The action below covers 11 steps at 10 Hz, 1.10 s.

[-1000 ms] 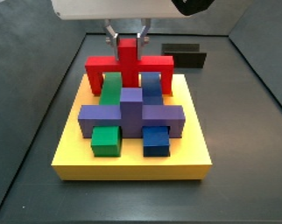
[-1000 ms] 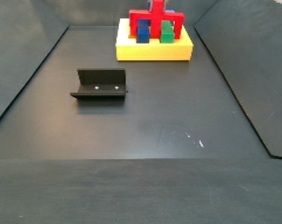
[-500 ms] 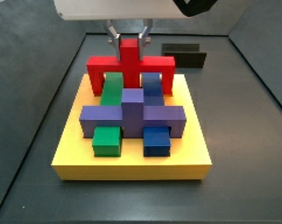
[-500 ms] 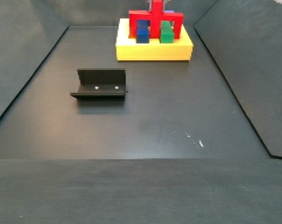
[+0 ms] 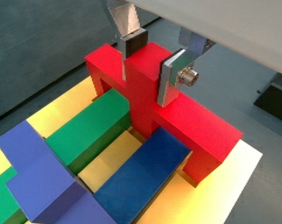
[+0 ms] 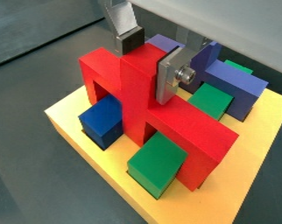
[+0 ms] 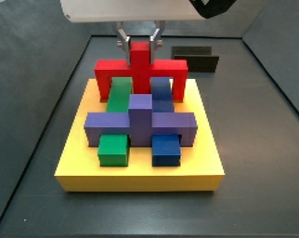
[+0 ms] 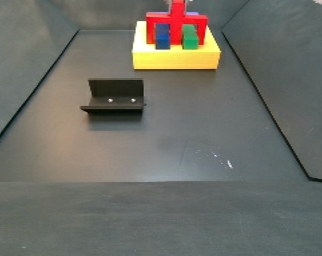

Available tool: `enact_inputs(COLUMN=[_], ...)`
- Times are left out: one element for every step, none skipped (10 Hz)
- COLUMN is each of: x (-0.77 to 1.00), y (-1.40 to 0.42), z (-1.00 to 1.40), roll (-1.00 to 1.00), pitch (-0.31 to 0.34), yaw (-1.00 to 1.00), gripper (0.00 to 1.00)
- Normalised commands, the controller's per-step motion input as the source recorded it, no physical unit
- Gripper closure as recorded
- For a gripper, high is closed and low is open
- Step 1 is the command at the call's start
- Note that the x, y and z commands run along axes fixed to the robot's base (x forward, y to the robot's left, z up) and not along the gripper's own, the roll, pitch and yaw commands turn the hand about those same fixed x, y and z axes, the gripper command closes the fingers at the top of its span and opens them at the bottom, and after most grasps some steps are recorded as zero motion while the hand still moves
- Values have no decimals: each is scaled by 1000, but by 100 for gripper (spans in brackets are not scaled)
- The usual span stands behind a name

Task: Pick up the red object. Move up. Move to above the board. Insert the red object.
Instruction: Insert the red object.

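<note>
We see the gripper point(image 5: 155, 59) closed on the post of the red object point(image 5: 167, 114), above the board point(image 7: 139, 172). We should lower it straight, so both legs enter their slots.

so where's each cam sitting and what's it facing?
Wrist views: both ride above the gripper, looking down its fingers, shut on the red object over the board.
Side view: close, above the board; gripper behind.
Side view: far across the floor; fixture nearer, board beyond.
All share the red object.
</note>
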Motion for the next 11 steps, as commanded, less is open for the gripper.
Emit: enact_inputs(x=[0, 0, -17, 0, 0, 0, 0, 0, 0, 0, 0], y=[0, 0, 0, 0, 0, -40, 0, -6, -34, -140, -171], z=[-257, -226, -194, -209, -234, -223, -240, -269, -271, -166, -11], roll=[47, 0, 0, 0, 0, 0, -4, -39, -43, 0, 0], pitch=[0, 0, 0, 0, 0, 0, 0, 0, 3, 16, 34], yaw=[31, 0, 0, -17, -29, -34, -37, -26, -37, 0, 0], gripper=[100, 100, 100, 100, 100, 100, 100, 100, 100, 100, 100])
